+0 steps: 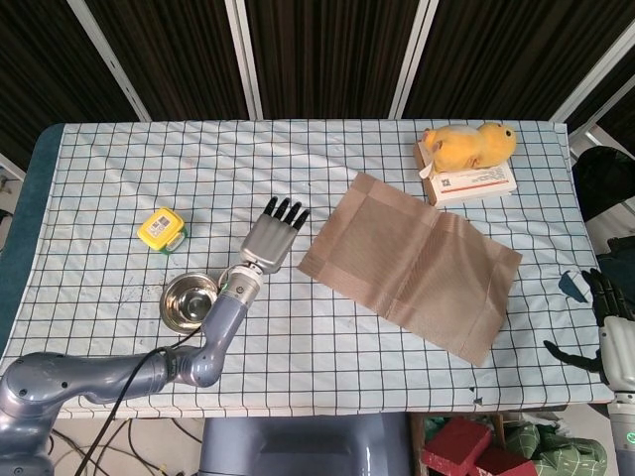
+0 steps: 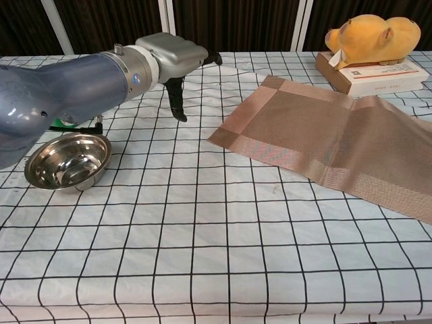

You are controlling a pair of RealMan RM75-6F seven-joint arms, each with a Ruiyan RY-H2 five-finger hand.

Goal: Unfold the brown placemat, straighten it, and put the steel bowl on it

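Note:
The brown placemat (image 1: 410, 265) (image 2: 324, 138) lies unfolded and skewed on the right half of the checked table. The steel bowl (image 1: 189, 300) (image 2: 69, 160) stands empty at the left front. My left hand (image 1: 271, 237) (image 2: 175, 61) hovers above the table between bowl and placemat, fingers stretched out and apart, holding nothing, just short of the mat's left corner. My right hand (image 1: 612, 330) hangs off the table's right front edge with fingers apart, holding nothing.
A yellow-lidded green tub (image 1: 162, 230) stands behind the bowl. A yellow plush toy (image 1: 469, 145) (image 2: 371, 37) lies on a white box (image 1: 476, 184) (image 2: 378, 75) at the back right, close to the mat's far edge.

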